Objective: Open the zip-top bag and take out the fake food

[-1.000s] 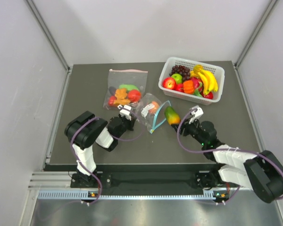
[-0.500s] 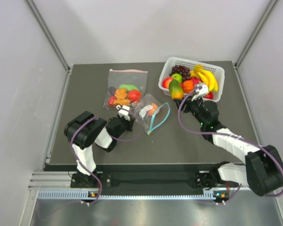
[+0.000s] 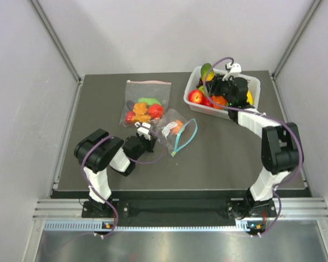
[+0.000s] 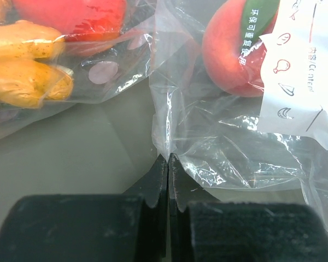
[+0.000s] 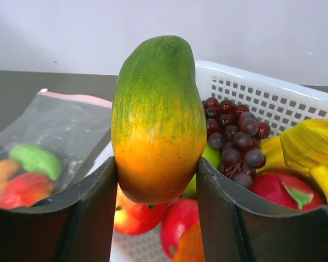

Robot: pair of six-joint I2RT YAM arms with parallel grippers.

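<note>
The zip-top bag lies mid-table, its teal zip strip gaping toward the right. One peach-red piece of fake food still shows inside it, and in the left wrist view too. My left gripper is shut, and its tips pinch the bag's near-left corner. My right gripper is part open around a green-and-orange fake fruit and holds it upright above the white basket. The fruit fills the gap between the fingers.
The basket holds dark grapes, yellow bananas and red apples. A larger clear bag with a pink-red zip lies left of the small bag and touches it. Grey walls close in the table's sides.
My right gripper has carried the green-orange fruit from the table beside the zip-top bag up and back over the basket. The left gripper and bag have stayed put.
</note>
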